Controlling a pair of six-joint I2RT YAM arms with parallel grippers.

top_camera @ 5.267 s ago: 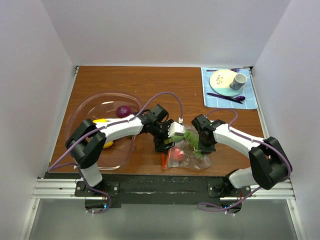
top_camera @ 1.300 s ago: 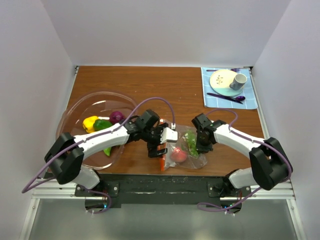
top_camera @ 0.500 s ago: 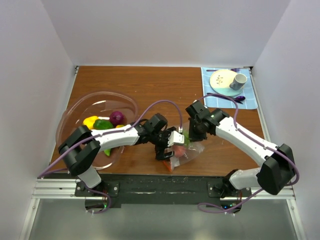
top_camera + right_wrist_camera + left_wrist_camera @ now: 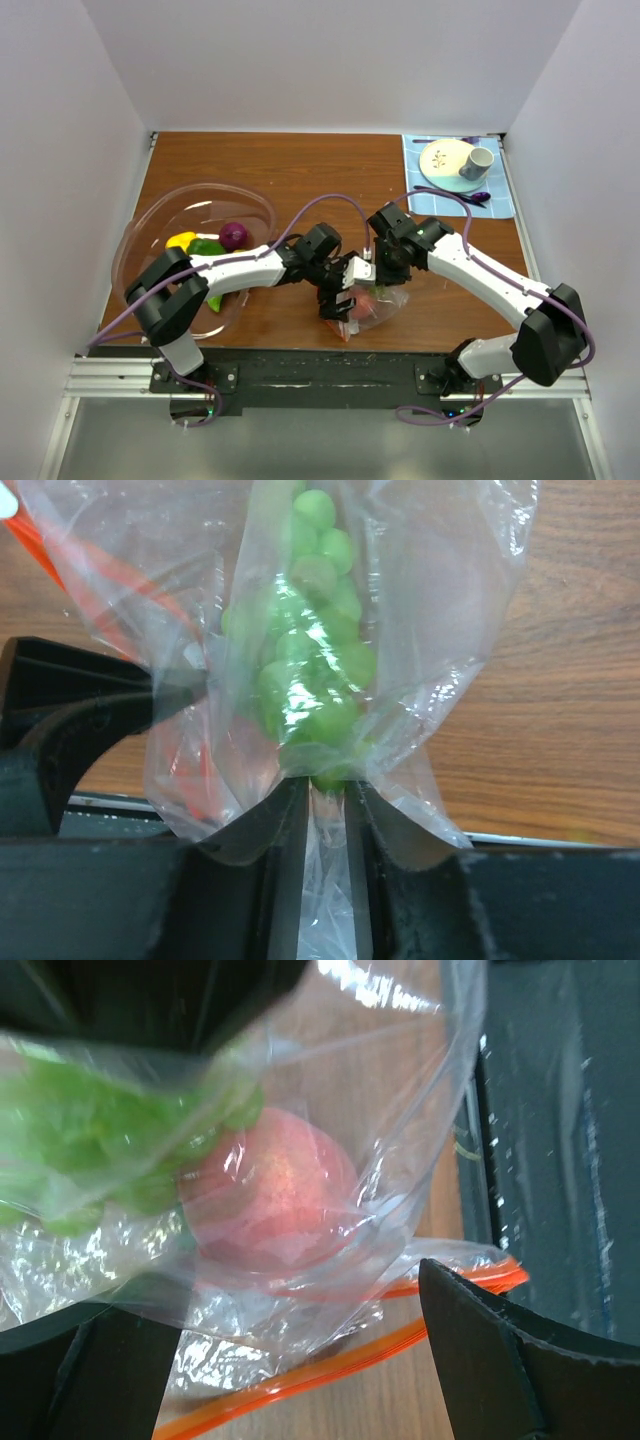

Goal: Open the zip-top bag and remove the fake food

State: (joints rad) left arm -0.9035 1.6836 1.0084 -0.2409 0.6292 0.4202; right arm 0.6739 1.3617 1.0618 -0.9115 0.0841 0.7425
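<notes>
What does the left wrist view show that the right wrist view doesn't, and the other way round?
Only the left wrist view: a clear look at the pink-red fruit inside the zip-top bag, and how wide the left gripper stands open.
Only the right wrist view: the bag's film pinched between the close-set fingers of the right gripper, just below the green grapes.
Both: the green grapes through the plastic, the orange zip strip and the wooden table.
</notes>
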